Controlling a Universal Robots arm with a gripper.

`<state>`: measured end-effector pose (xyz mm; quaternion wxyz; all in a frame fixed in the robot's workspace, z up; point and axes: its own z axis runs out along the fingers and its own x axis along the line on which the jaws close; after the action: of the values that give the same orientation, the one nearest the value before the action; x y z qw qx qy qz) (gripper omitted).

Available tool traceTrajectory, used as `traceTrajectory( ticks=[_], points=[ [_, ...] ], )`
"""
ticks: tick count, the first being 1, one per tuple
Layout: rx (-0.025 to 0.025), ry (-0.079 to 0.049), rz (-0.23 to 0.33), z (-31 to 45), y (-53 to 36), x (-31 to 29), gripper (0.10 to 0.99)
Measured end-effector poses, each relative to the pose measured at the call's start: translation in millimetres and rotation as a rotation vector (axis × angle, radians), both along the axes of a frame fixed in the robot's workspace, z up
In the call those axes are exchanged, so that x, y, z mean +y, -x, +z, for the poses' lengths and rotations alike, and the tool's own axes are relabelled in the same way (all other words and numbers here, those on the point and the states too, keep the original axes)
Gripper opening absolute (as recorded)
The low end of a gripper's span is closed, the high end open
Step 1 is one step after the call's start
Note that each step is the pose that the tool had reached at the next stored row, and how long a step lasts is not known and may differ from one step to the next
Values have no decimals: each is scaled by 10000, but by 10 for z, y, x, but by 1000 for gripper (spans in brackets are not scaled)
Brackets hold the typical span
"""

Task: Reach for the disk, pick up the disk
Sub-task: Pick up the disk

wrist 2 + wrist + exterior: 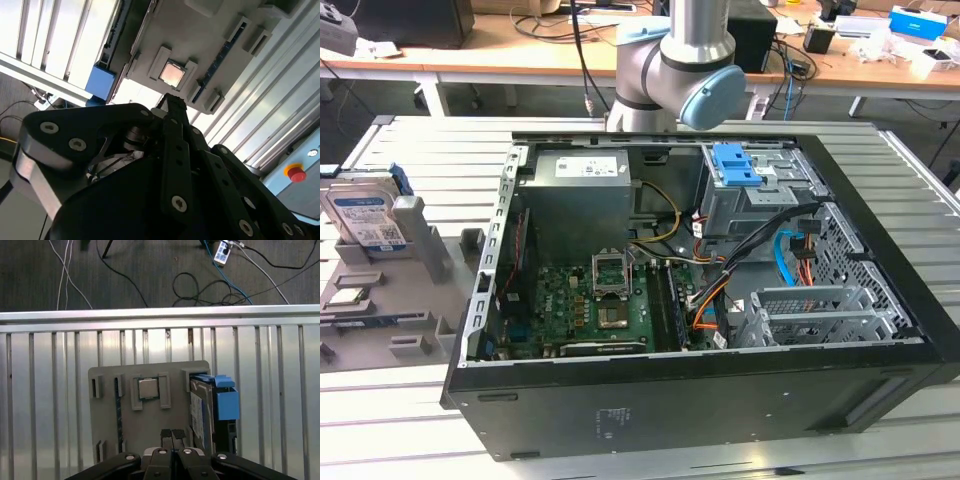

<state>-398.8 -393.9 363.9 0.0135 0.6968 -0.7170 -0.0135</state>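
Arm (672, 40): silver-grey tubular link, grey joint housing, light-blue round end cap (712, 97). Gripper (171, 434): black linkage bars in both wrist views, fastened with silver round-head screws (48, 128)

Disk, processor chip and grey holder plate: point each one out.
disk (362, 212): exterior view, on its white-and-blue label.
processor chip (146, 388): first wrist view, middle of its metal top.
grey holder plate (106, 415): first wrist view, bare face beside the chip.

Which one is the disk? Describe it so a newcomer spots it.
To the exterior view's left of the open computer case, a grey tray lies on the slatted table. The disk stands on edge at its far end. Unlike the flat square chip nearby, it is a silver slab with a white-and-blue label and blue frame.
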Motion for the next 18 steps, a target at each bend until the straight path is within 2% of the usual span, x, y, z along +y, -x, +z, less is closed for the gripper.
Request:
traceTrajectory(
  ticks=[1, 2, 3, 5, 6, 7, 8, 11, 12, 14, 16, 17, 18],
  points=[
    [0, 0, 1, 0, 0, 0, 114],
    [0, 0, 1, 0, 0, 0, 169],
    [0, 0, 1, 0, 0, 0, 357],
    [0, 0, 2, 0, 0, 0, 357],
    [0, 0, 2, 0, 0, 0, 478],
    [0, 0, 2, 0, 0, 0, 478],
    [0, 0, 3, 0, 0, 0, 541],
    [-2, -2, 2, -1, 0, 7, 541],
    [2, 0, 3, 1, 0, 32, 541],
    [0, -1, 4, 0, 0, 128, 541],
    [0, 0, 4, 0, 0, 190, 541],
    [0, 0, 4, 0, 0, 234, 541],
    [0, -1, 3, 0, 0, 303, 541]
  ],
)
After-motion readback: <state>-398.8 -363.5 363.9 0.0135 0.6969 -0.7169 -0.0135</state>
